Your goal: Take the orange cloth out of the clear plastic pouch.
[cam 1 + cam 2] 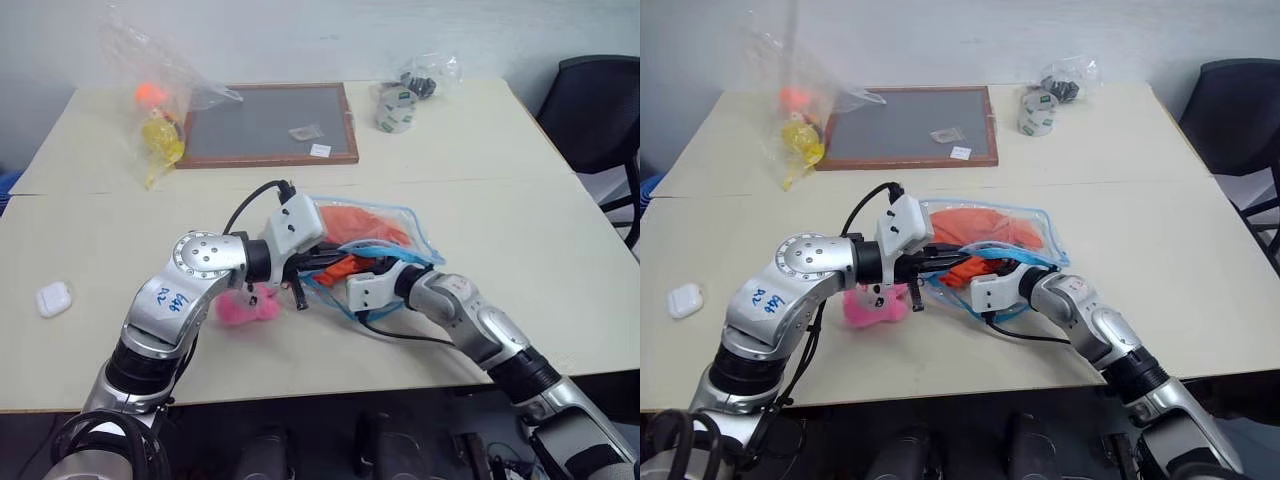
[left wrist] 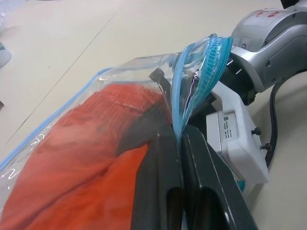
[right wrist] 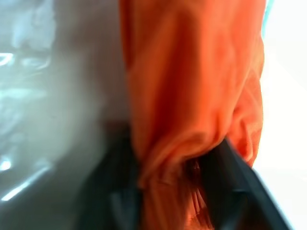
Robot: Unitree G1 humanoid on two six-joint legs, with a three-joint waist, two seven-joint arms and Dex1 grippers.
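The clear plastic pouch (image 1: pixel 418 243) with light blue trim lies on the table's middle, its near end lifted. My left gripper (image 2: pixel 181 135) is shut on the pouch's blue zipper edge (image 2: pixel 206 62) and holds the mouth up. The orange cloth (image 1: pixel 366 224) is mostly inside the pouch, with a bunch of it drawn toward the opening. My right gripper (image 3: pixel 177 179) reaches into the mouth from the near right. Its black fingers (image 3: pixel 229 179) are shut on a gathered fold of the orange cloth (image 3: pixel 192 86).
A fuzzy pink plush toy (image 1: pixel 246 308) lies under my left forearm. At the back are a thin wrinkly bag with orange and yellow items (image 1: pixel 160 112), a framed grey board (image 1: pixel 268 125) and a tape roll (image 1: pixel 395 108). A small white case (image 1: pixel 52 298) sits left; a black chair (image 1: pixel 600 110) stands right.
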